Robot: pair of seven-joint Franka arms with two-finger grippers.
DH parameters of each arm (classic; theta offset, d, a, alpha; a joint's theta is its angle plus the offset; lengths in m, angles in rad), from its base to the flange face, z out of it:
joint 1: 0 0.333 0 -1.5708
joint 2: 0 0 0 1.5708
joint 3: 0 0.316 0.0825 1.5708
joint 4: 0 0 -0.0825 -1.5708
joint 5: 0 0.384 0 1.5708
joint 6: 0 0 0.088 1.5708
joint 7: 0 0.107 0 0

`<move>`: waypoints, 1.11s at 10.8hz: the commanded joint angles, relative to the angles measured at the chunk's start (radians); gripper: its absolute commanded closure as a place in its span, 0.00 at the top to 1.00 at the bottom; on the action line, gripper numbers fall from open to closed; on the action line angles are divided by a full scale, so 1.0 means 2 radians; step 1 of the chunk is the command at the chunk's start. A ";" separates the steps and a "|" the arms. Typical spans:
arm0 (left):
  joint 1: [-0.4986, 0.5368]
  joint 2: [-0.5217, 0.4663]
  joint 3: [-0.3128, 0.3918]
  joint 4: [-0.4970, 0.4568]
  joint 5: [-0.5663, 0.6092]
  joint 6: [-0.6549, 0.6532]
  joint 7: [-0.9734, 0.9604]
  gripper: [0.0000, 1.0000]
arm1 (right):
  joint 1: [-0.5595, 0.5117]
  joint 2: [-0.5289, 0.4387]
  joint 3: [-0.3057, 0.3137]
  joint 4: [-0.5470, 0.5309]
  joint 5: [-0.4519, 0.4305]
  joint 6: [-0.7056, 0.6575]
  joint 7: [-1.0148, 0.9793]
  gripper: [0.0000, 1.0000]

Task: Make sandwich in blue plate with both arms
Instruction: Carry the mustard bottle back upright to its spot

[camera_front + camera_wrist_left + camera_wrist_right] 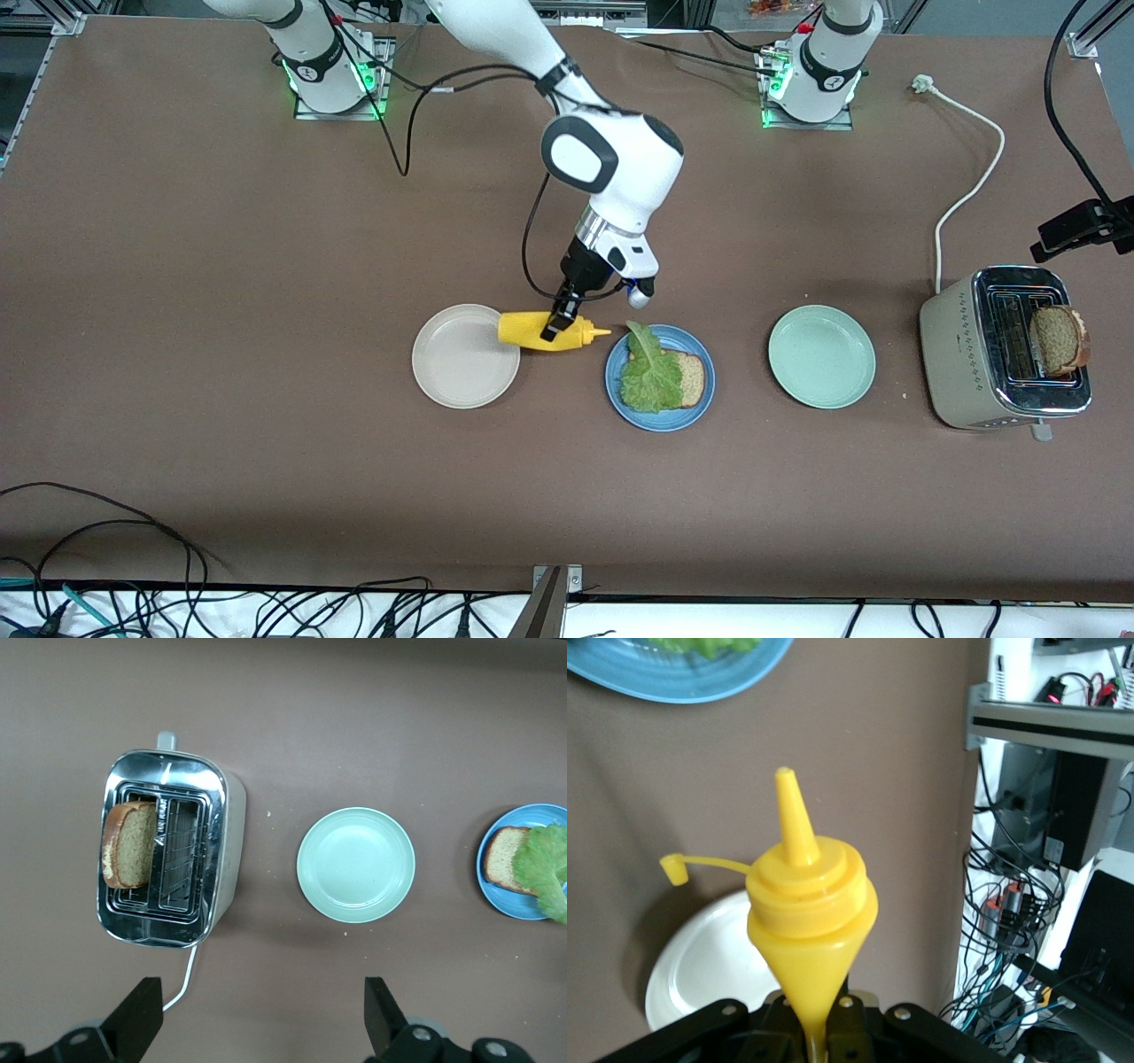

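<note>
- Sandwich half-built on blue plate [700,412], mid-desk: one bread slice [687,377] lies flat, lettuce leaf [647,372] draped over it, leaf tip hanging past the plate rim.
- Second bread slice [1059,339] stands in a slot of the toaster [966,372] at the left arm's end of the desk; top half sticks out.
- Handling guess: bread is light, soft and crumbly, so pinch the exposed top edge across its thin faces, gently. Lettuce is floppy and loose, easily knocked off.
- Right pincer [560,321] is clamped tight on the yellow squeeze bottle [542,331], held sideways over the gap between cream plate [443,381] and blue plate; nozzle points at the blue plate, cap flipped off on its strap. Bottle likely squashy and slick.
- Left pincer [266,1028] is spread wide, holds nothing, hovers over the desk near the toaster and mint plate [356,865].
- In the way: toaster slot walls hug the slice; toaster cord [974,168] runs across the desk; bottle and right arm crowd the blue plate.
</note>
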 commanded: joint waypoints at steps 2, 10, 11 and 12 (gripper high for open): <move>0.011 0.010 -0.002 0.009 -0.011 -0.007 0.010 1.00 | -0.031 -0.161 0.003 -0.082 0.095 -0.045 -0.057 0.00; 0.012 0.009 -0.004 0.008 -0.011 -0.008 0.009 1.00 | -0.259 -0.410 0.093 -0.272 0.157 -0.043 -0.162 0.00; 0.012 0.008 -0.004 0.007 -0.011 -0.010 0.009 1.00 | -0.308 -0.413 0.114 -0.275 0.186 -0.045 -0.208 0.00; 0.011 0.008 -0.005 0.007 -0.011 -0.010 0.009 1.00 | -0.348 -0.415 0.132 -0.276 0.203 -0.045 -0.252 0.00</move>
